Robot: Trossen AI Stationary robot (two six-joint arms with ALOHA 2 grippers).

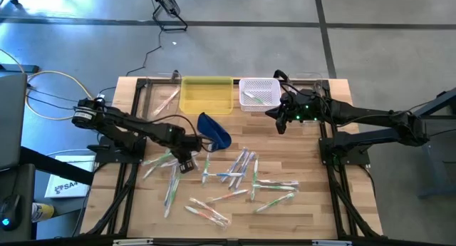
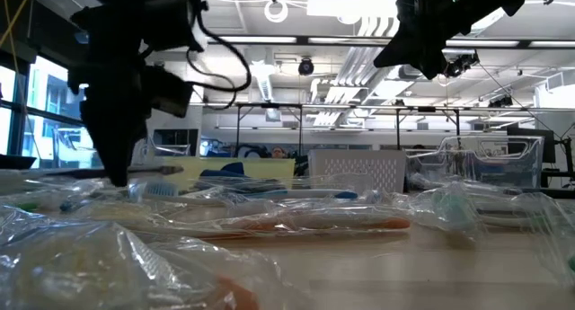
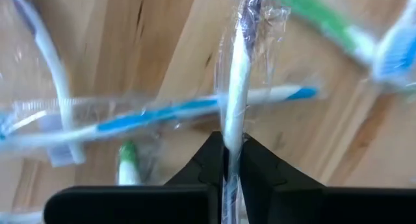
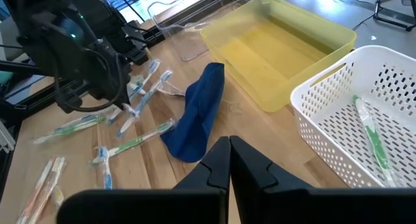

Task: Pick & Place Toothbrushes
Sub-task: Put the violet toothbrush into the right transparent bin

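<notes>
Several toothbrushes (image 1: pixel 242 176) in clear wrappers lie scattered flat on the wooden table. My left gripper (image 1: pixel 187 161) is low over the left part of the pile, shut on one wrapped white toothbrush (image 3: pixel 235 81). My right gripper (image 1: pixel 279 122) hovers just right of and in front of the white basket (image 1: pixel 244 83); its fingers (image 4: pixel 229 152) are shut on nothing. A green toothbrush (image 4: pixel 370 136) lies in the basket. The dark blue pouch (image 1: pixel 215 130) lies crumpled between the pile and the yellow tray (image 1: pixel 206 96). My left gripper pinches the wrapped white toothbrush between its two fingers on the handle (image 3: pixel 231 141), wrapper and all. The fingers come from above, and the brush runs on past the fingertips, its dark-tipped end (image 3: pixel 250 3) farthest out. Whether it is clear of the table I cannot tell.
A clear box (image 1: pixel 160 96) holding a toothbrush stands left of the yellow tray, and another clear box (image 1: pixel 313 82) stands right of the basket. Black frame rails (image 1: pixel 329 167) run along both table sides. Bare wood shows along the near edge.
</notes>
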